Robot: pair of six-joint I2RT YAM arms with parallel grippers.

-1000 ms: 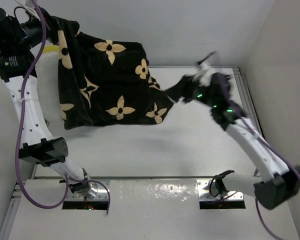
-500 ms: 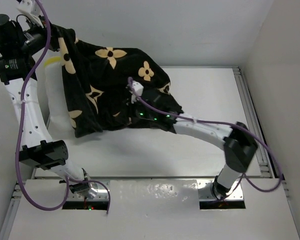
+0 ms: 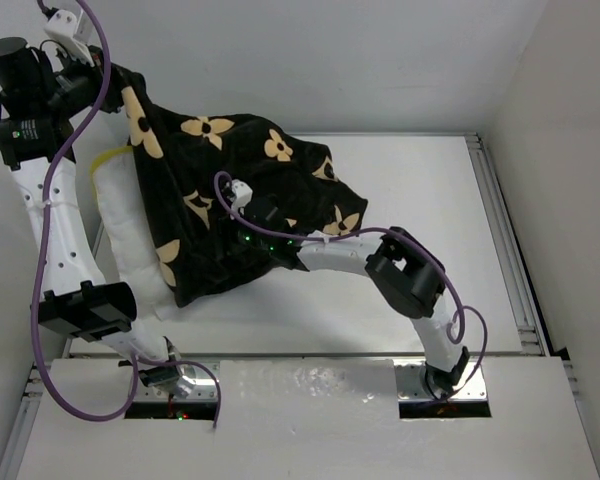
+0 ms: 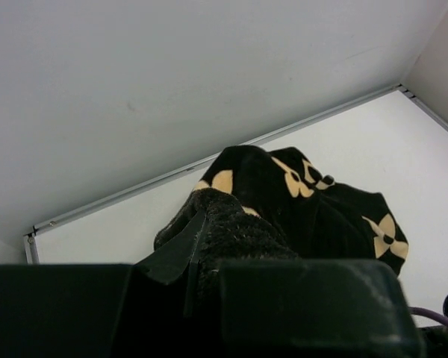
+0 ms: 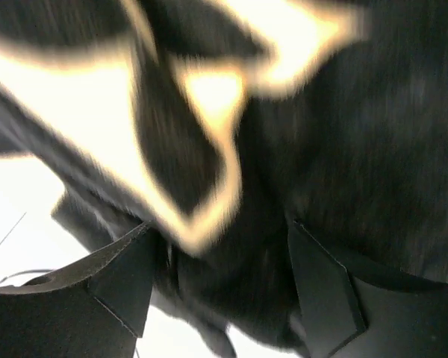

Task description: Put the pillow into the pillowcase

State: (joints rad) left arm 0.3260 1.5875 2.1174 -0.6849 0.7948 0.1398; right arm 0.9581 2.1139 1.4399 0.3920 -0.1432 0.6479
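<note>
Pillow is sitting partway inside pillowcase at left of table, w/ its cream padded edge & yellow seam poking out left & bottom. Case is black velvety cloth w/ tan flowers, bunching up. My left gripper is pinching case's top corner tight. My right gripper is spreading wide, fabric bulging btwn fingers.

Pillowcase: blk velvety cloth, matt

1. We see bright, even overhead light in the top view, with glare on the near table.
2. We find the right wrist view smeared; the pillowcase fills it, blurred.
3. We see the left wrist view dark along its bottom.
</note>
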